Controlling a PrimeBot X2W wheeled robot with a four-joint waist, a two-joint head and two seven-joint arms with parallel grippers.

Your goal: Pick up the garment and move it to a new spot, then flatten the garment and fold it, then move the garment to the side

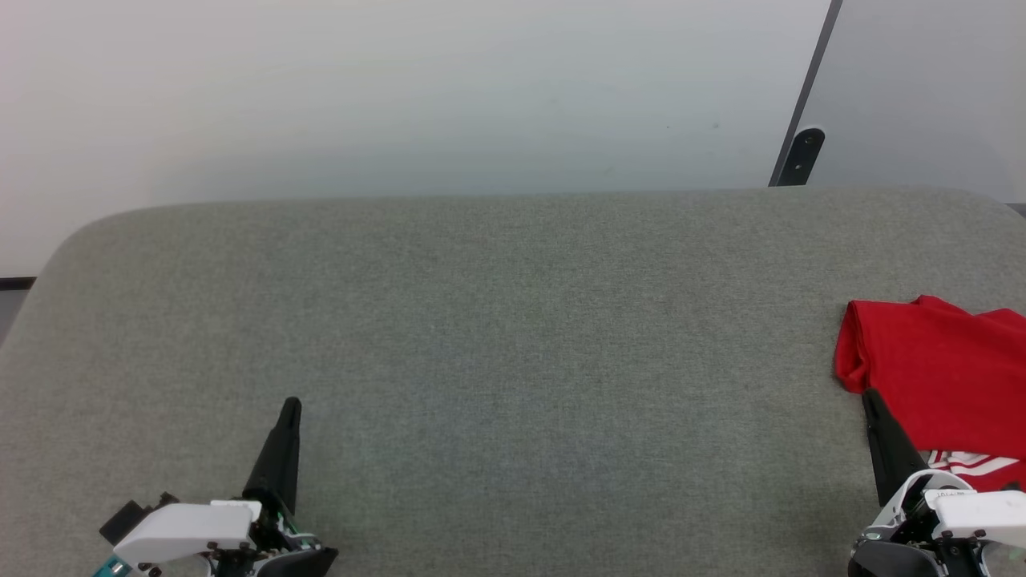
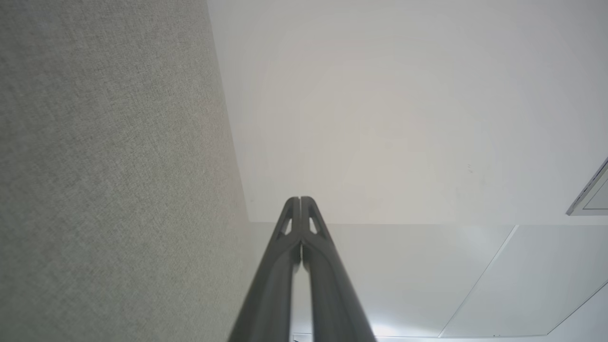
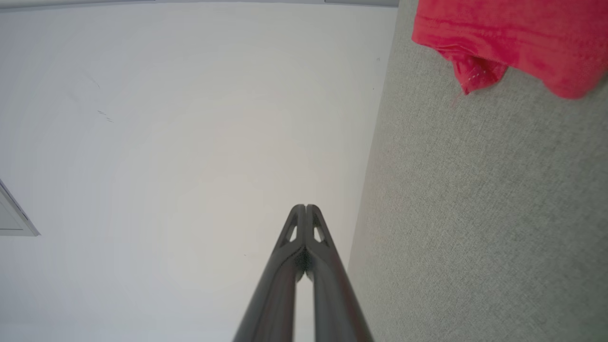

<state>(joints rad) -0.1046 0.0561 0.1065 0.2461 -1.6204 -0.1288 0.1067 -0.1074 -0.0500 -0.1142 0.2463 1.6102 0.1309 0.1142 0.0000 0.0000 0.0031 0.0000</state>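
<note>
From where I stand, the desk [image 1: 513, 361] is a broad slab covered in grey woven cloth. Its far edge runs straight along a pale wall [image 1: 401, 96] and curves off in a rounded corner at each end. On the left the edge slants down toward the near side.

The garment [image 1: 938, 377] lies folded at the desk's right side, well short of the far edge, and it runs out of the head view on the right. It shows mostly plain red, with a rolled fold along its left border and a bit of white striping low down, near the right arm's wrist.

The right end effector [image 1: 870, 397] has its two dark fingers pressed together, pinching nothing. In the head view its tip lines up against the garment's lower left border. The right wrist view, though, shows grey cloth between the fingertips [image 3: 306, 209] and the red fabric, so the two are apart.

The left end effector [image 1: 290, 405] sits near the front left, also pressed together and holding nothing, with its tip pointing toward the wall.

Between the two arms a wide stretch of grey surface reaches to the far edge. Behind the right corner, a dark seam [image 1: 809, 80] slants down the wall to a small black fitting [image 1: 804, 156].
</note>
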